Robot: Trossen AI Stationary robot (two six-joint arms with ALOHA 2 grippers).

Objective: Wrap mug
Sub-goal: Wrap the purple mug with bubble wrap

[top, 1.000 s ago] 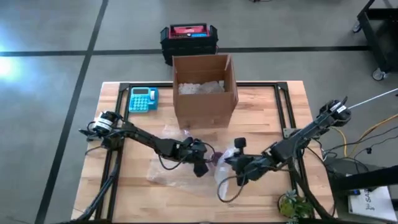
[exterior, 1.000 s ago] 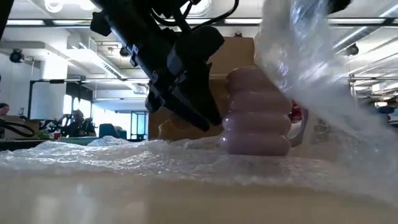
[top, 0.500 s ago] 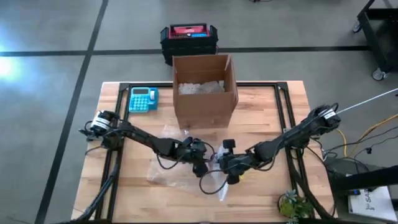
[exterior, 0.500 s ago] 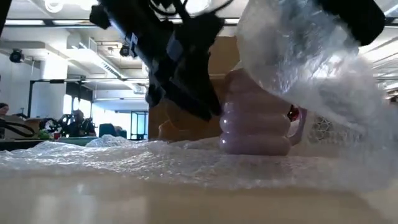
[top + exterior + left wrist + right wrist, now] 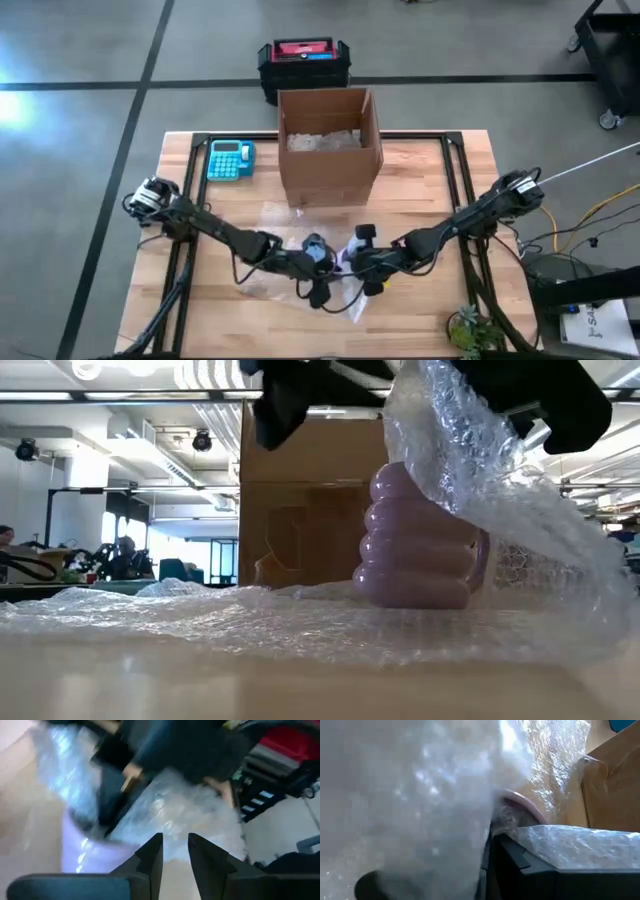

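Observation:
A pale purple ribbed mug (image 5: 415, 550) stands upright on a sheet of bubble wrap (image 5: 200, 620) spread on the table's middle. My right gripper (image 5: 362, 268) is shut on a flap of that wrap (image 5: 470, 450) above the mug. The flap drapes over the mug's top and right side. My left gripper (image 5: 316, 285) hovers just near and left of the mug (image 5: 342, 262). Its fingers (image 5: 150, 857) stand a narrow gap apart, with nothing between them. My right gripper holds the bubble wrap's lifted flap (image 5: 560, 850) from above the mug, coming from the table's right. The wrap covers the fingers in the wrist view, so edge or fold cannot be told. The flap rises from the table right of the mug and arches over its rim (image 5: 522, 802).
An open cardboard box (image 5: 328, 145) with packing fill stands just behind the mug. A blue calculator (image 5: 230, 160) lies at the far left. A black and red crate (image 5: 303, 60) sits on the floor beyond the table. A small plant (image 5: 470, 330) sits at the near right corner.
My right gripper has gone toward the table's left with the flap, drawing the bubble wrap over the mug's top. My left gripper has risen but is still just left of the mug. The mug has stayed in place.

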